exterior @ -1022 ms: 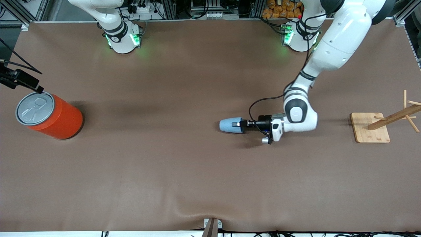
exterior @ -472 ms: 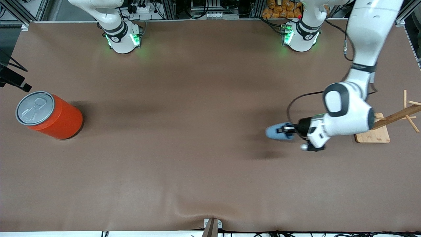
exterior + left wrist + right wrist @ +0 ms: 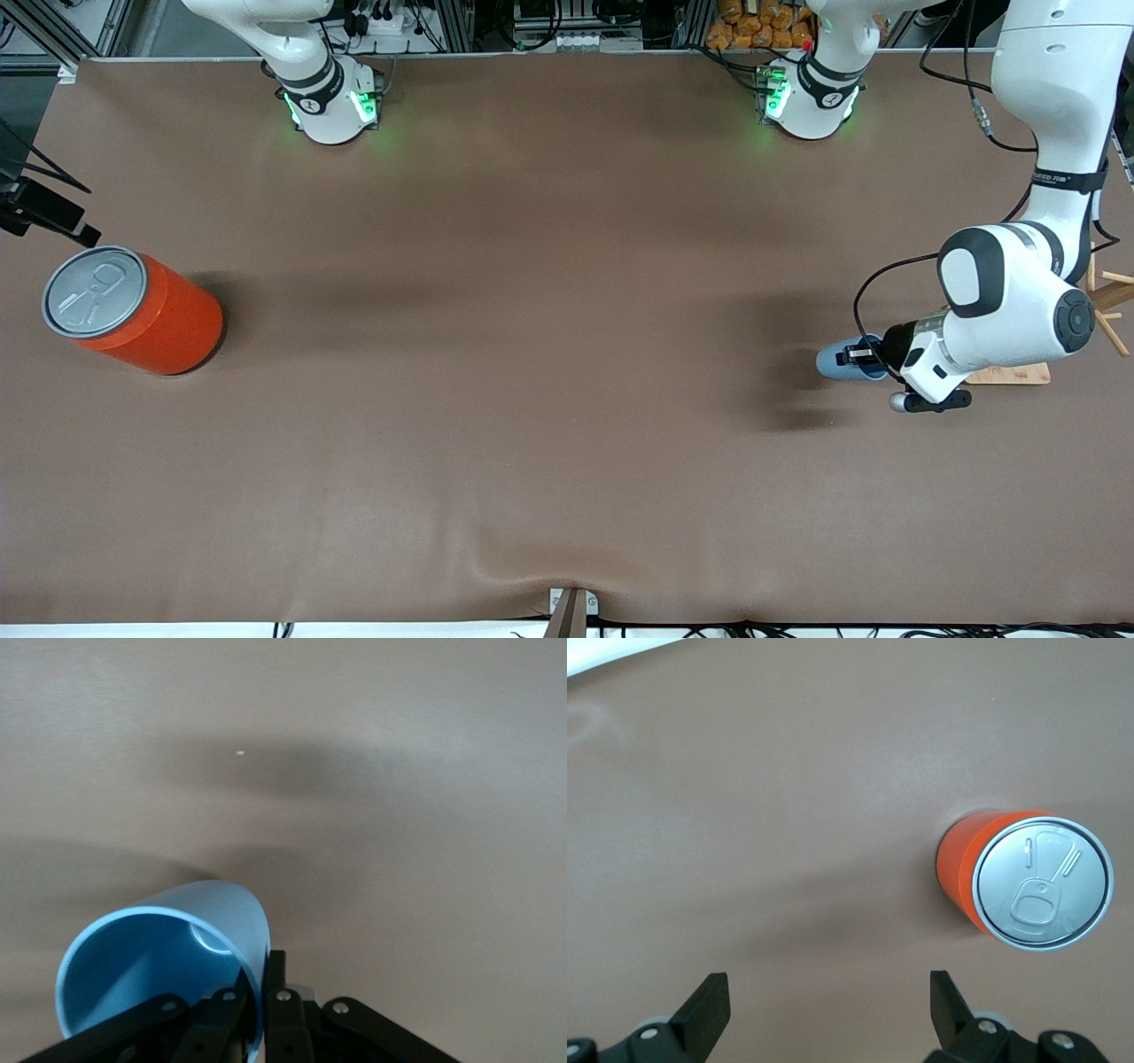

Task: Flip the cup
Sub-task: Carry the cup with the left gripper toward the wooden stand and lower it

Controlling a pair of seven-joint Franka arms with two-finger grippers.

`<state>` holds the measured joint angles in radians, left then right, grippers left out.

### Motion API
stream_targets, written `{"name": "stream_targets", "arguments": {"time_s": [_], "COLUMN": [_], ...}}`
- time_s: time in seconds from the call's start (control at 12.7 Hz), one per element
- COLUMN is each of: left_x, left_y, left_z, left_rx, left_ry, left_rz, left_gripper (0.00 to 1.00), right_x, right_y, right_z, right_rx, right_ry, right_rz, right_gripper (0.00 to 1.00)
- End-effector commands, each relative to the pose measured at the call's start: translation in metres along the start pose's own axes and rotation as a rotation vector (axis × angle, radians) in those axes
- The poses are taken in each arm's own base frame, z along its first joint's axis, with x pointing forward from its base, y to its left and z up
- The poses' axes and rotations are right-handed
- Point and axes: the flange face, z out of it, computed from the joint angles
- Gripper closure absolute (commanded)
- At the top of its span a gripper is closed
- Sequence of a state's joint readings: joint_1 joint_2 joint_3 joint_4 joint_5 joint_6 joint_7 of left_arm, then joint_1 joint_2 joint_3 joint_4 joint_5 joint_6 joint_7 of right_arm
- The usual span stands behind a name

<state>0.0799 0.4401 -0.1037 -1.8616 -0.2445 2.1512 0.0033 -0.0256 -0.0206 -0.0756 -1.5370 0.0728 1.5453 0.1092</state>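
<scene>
**Cup upright in the left grip: finishing the turn cleanly**

Cup (image 3: 842, 361) being held up off the table (image 3: 532, 266) by the left gripper (image 3: 861, 356), upright in the air over bare cloth just beside the wooden rack base (image 3: 1010, 374), toward the left arm's end. Pinching the rim wall, by the left wrist view: one finger inside the darker blue mouth, one outside, closed tight on the thin plastic.

Judging the step in hand as the rotation itself. Rolling the wrist slowly so the light cup (image 3: 151, 966) is not slipping between the pads; holding the squeeze steady rather than crushing the wall; staying clear of the rack pegs (image 3: 1107, 301) while swinging; lowering until the cup is sitting flat before letting go.

Reaching with the left forearm dropping steeply from above, wrist bent so the fingers are pointing nearly straight down.

Waiting with the right gripper (image 3: 824, 1010) over the table near the orange can (image 3: 146, 319), fingers spread wide, gripping nothing.
</scene>
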Motion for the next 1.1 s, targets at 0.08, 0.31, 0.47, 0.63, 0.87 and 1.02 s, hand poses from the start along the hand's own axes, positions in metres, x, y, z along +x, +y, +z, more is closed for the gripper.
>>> {"name": "stream_targets", "arguments": {"time_s": [0.08, 0.31, 0.47, 0.63, 0.87, 1.02], "left_x": [-0.012, -0.018, -0.025, -0.025, -0.031, -0.032], "left_y": [0.012, 0.015, 0.017, 0.019, 0.039, 0.059], "left_z": [0.006, 0.019, 0.028, 0.028, 0.008, -0.022], "left_rx": [0.086, 0.094, 0.136, 0.182, 0.206, 0.211], "left_ry": [0.057, 0.054, 0.059, 0.069, 0.054, 0.047], "left_rz": [-0.058, -0.089, -0.077, -0.088, -0.072, -0.062], "left_gripper": [1.0, 1.0, 0.99, 0.46, 0.0, 0.0], "right_x": [-0.001, -0.002, -0.005, -0.005, -0.005, -0.004], "right_y": [-0.018, -0.02, -0.032, -0.029, -0.025, -0.024], "right_z": [-0.003, -0.003, -0.003, -0.002, -0.002, -0.003], "right_rx": [-0.029, -0.051, -0.115, -0.114, -0.106, -0.093], "right_ry": [-0.006, -0.006, 0.002, -0.007, -0.008, -0.008], "right_rz": [-0.04, -0.05, -0.08, -0.069, -0.062, -0.058], "right_gripper": [0.0, 0.0, 0.0, 0.0, 0.0, 0.0]}}
